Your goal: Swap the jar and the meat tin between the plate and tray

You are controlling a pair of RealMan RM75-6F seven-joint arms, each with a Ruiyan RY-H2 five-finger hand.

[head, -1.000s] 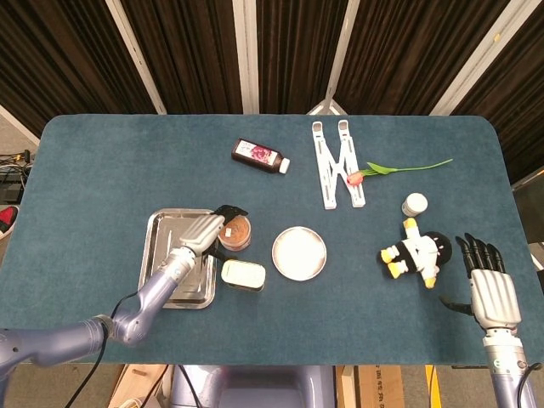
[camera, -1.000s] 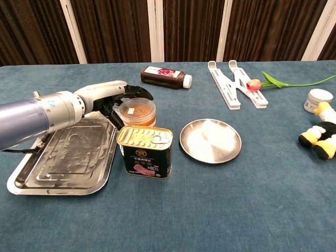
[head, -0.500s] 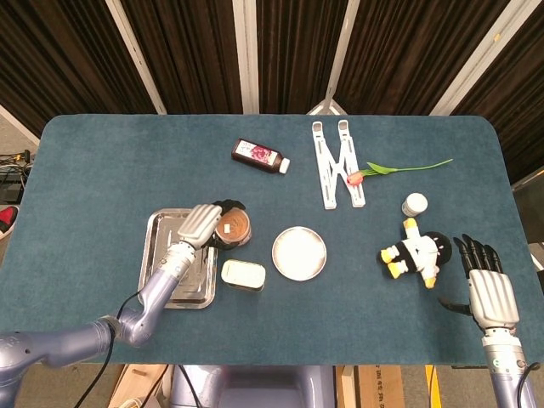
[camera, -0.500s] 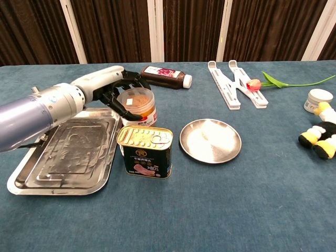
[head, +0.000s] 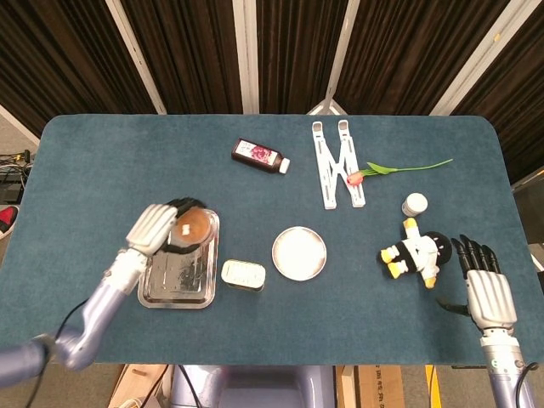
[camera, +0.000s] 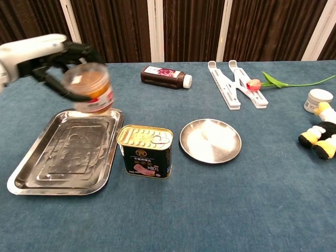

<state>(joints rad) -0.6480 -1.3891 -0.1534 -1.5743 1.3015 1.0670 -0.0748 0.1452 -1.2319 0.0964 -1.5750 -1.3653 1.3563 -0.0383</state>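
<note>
Left hand [camera: 50, 58] up off the worktop [head: 127, 153], fingers wrapped round the jar [camera: 89, 88], gripping it in the air over the far end of the tray [camera: 31, 178]; in the head view same hand [head: 153, 228] covering the jar's left side, jar [head: 192, 227] showing its brownish top above the tray's far right corner. Just below the held jar and toward the robot, bare tray [head: 174, 285], shiny and dented. To the right of that hand and nearer the robot, meat tin [camera: 145, 151] upright on the cloth, just beside the tray's right edge, also seen from above [head: 243, 274]. Further right of the tin, round plate [camera: 210, 140] with nothing on it. Beyond the left hand, toward the curtains, dark bottle [head: 260, 155] lying on its side; right of it a white folding stand [head: 338, 163] and a tulip [head: 387, 170] lying against it. Right hand [head: 486, 285] low at the near right edge of the worktop, fingers straight and spread, grasping nothing. Just left of that hand, a stuffed toy [head: 418, 252] lying down; beyond it a small white pot [head: 415, 204].
</note>
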